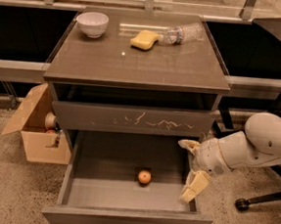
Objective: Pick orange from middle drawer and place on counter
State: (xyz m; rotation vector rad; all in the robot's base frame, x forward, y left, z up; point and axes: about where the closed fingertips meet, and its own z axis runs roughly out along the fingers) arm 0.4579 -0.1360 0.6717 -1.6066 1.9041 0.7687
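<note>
The small orange (pixel 144 176) lies on the smooth grey floor of the pulled-out middle drawer (pixel 121 218), near its centre. My gripper (pixel 189 168) is open, its two pale fingers spread wide, one finger (pixel 189 144) high and one (pixel 195 186) low. It hangs over the drawer's right side, a hand's width to the right of the orange and apart from it. The white arm comes in from the right. The counter (pixel 135 59) is the glossy grey-brown cabinet top above.
On the counter stand a white bowl (pixel 92 23), a yellow sponge (pixel 143 39) and a lying clear plastic bottle (pixel 182 34). A shut drawer front with white scratches (pixel 132 119) sits above the open drawer. An open cardboard box (pixel 35 127) stands at the left. A chair base (pixel 260 198) is at right.
</note>
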